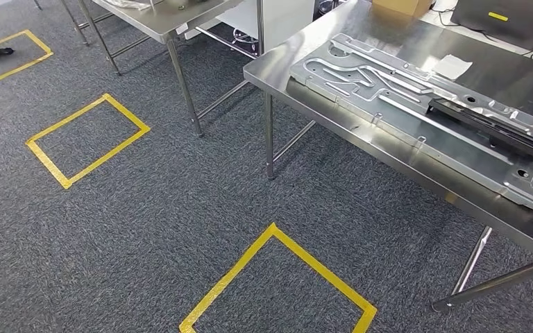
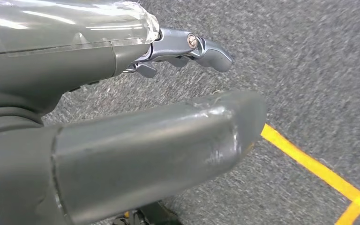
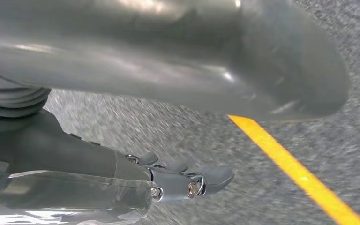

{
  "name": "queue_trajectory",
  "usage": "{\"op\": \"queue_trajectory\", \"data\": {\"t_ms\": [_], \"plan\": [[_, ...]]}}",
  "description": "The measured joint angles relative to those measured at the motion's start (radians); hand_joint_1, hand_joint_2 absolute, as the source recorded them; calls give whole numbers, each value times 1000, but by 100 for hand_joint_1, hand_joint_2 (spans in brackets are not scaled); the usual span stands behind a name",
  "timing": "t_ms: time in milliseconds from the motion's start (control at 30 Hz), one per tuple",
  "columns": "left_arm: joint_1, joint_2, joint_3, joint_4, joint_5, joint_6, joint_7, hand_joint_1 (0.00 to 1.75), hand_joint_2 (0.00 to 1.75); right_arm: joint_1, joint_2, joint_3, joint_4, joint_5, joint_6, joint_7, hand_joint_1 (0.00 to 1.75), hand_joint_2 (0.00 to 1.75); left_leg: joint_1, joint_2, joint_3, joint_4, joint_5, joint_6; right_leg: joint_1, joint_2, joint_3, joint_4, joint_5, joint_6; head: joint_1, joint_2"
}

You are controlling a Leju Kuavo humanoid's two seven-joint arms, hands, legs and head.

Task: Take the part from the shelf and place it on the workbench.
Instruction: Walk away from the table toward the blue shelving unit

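The steel workbench stands at the right in the head view. A large stamped silver metal panel lies flat on it, and a long black bar rests across the panel's right end. My left hand hangs over the grey carpet with its thick thumb apart from the dark fingers, and it holds nothing. My right hand also hangs above the carpet. Its fingers are spread from the thumb with nothing between them.
Yellow tape squares mark the carpet at the left and near the bottom. A second steel table stands at the back, left of the workbench. A cardboard box and a white sheet sit on the workbench.
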Motion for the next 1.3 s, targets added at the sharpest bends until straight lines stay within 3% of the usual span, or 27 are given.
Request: {"op": "queue_trajectory", "data": {"t_ms": [67,100,133,167,200,267,333,400,433,500,567,600,633,667,733,800,867,933,1000,1067,1133,1167,1200,1300], "plan": [[-15,2,-13,0,-3,-5,-2,0,0,0,-4,5,4,2,1,-12,0,0,3,40,-60,130,-67,-9,4,-27,-1,-1,0,-7,-5,0],[-20,2,-18,0,-4,-6,-2,0,0,-1,-5,6,6,3,1,-16,0,0,5,46,-88,190,-90,-12,6,-41,-1,0,-1,-7,-5,0],[-22,3,-22,0,-4,-8,-2,0,0,-2,-7,6,8,4,2,-18,0,0,6,49,-102,221,-95,-14,7,-53,-1,0,-2,-7,-5,0],[-23,3,-26,0,-4,-8,-2,0,0,-4,-8,7,10,5,2,-19,0,0,7,52,-95,211,-80,-14,8,-64,-1,0,-2,-7,-5,0],[-22,4,-28,0,-4,-9,-2,0,0,-5,-9,8,12,6,2,-20,0,0,7,57,-68,162,-50,-12,9,-74,1,0,-4,-6,-5,0],[-24,5,-31,0,-5,-9,-2,0,0,-7,-9,12,15,7,3,-20,0,0,2,87,8,18,9,-2,12,-93,6,1,-7,0,-5,0],[-27,7,-35,0,-5,-9,-3,0,0,-8,-10,14,18,7,3,-20,0,0,-6,108,45,-59,28,10,16,-108,9,2,-11,9,-4,0],[-25,9,-36,0,-5,-9,-3,0,0,-12,-11,15,19,8,4,-20,0,0,-9,95,42,-68,29,21,17,-121,12,0,-11,20,-2,0],[-23,9,-37,0,-5,-9,-3,0,0,-14,-12,15,20,8,4,-20,0,0,-7,88,43,-72,33,26,16,-119,13,2,-15,26,-2,0],[-24,10,-39,0,-5,-9,-3,0,0,-16,-15,17,21,8,4,-21,0,0,-2,72,46,-82,42,40,13,-82,-6,51,-52,34,2,0],[-27,10,-43,0,-5,-10,-3,0,0,-14,-16,18,24,8,5,-22,0,0,-1,56,45,-85,47,48,10,-38,-66,178,-120,38,7,0],[-27,10,-44,0,-5,-13,1,0,0,-12,-17,18,25,9,5,-25,0,0,-2,46,44,-84,48,49,10,-31,-98,242,-144,39,7,0],[-27,10,-45,0,-5,-18,10,0,0,-11,-17,18,26,11,6,-28,0,0,-3,36,44,-84,48,49,10,-28,-120,281,-149,39,7,0],[-26,10,-46,1,-8,-24,25,0,0,-11,-18,19,26,13,6,-31,0,0,-3,25,45,-83,48,49,10,-26,-125,283,-134,40,7,0],[-25,10,-49,3,-16,-38,75,0,0,-11,-22,23,27,20,9,-34,0,0,-2,1,47,-80,46,46,8,-13,-85,181,-58,37,8,0],[-25,9,-52,9,-21,-50,158,0,0,-13,-28,25,29,29,13,-26,0,0,-4,-21,42,-71,42,38,4,31,-35,58,-3,32,7,0],[-20,8,-51,15,-17,-65,263,0,0,-14,-35,29,31,39,18,-11,0,0,-3,-40,32,-65,42,26,5,54,-22,17,2,27,7,0],[-6,8,-44,19,-3,-80,352,0,0,-18,-40,33,32,49,23,9,0,0,0,-51,26,-64,42,14,5,34,-19,11,5,17,7,0],[6,4,-30,24,23,-95,420,0,0,-20,-43,38,34,60,25,30,0,0,0,-19,8,-25,16,4,2,12,-13,1,8,4,3,0],[8,-2,-8,27,54,-106,475,0,0,-18,-45,48,36,72,26,55,0,0,2,28,-47,87,-44,-5,4,-15,-10,-2,7,-5,-2,0],[11,-7,16,29,78,-110,513,0,0,-18,-47,59,39,85,25,77,0,0,7,45,-104,202,-87,-12,7,-42,-9,-1,4,-8,-2,0],[14,-10,28,29,87,-111,525,0,0,-19,-48,65,40,88,24,83,0,0,10,48,-111,216,-83,-15,8,-54,-8,-1,3,-7,-2,0],[17,-11,39,29,93,-112,535,0,0,-19,-48,70,41,91,23,86,0,0,11,53,-95,188,-60,-15,9,-65,-6,0,1,-6,-3,0],[20,-12,63,29,108,-117,559,0,0,-21,-48,80,44,94,20,89,0,0,8,96,10,-11,22,-5,12,-95,3,1,-7,5,-2,0]]}}
